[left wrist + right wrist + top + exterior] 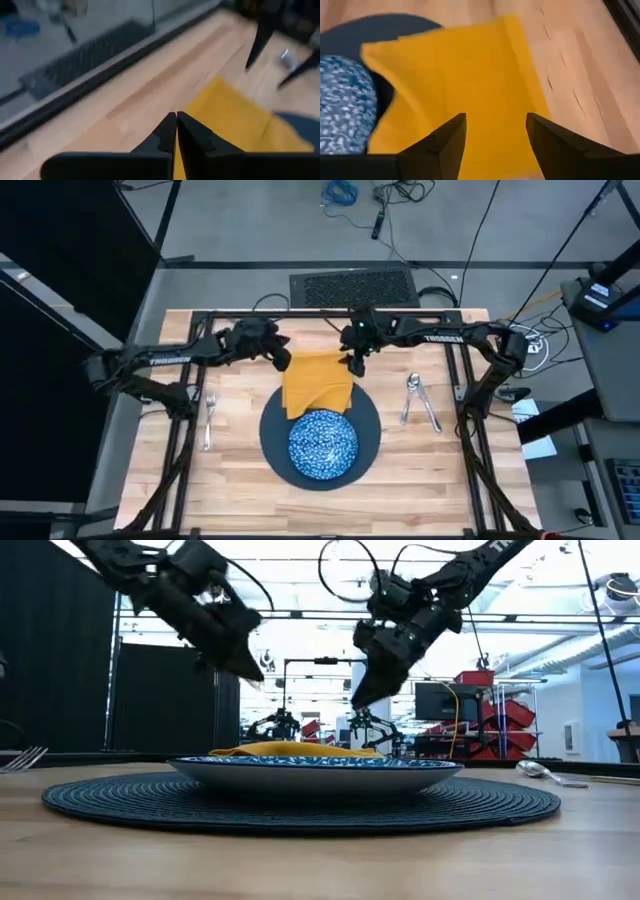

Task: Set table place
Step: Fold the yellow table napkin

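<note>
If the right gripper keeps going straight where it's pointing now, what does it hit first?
Most likely the yellow napkin, which lies right ahead of the open right gripper, with the table under it.

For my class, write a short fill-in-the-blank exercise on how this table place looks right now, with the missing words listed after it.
1. The yellow napkin lies partly on the dark round ______.
2. The speckled dish is blue and ______.
3. The fork lies alone on the side of the ______ arm.
4. The right gripper hangs above the napkin with its fingers ______.

Missing words: placemat; white; left; open
</note>
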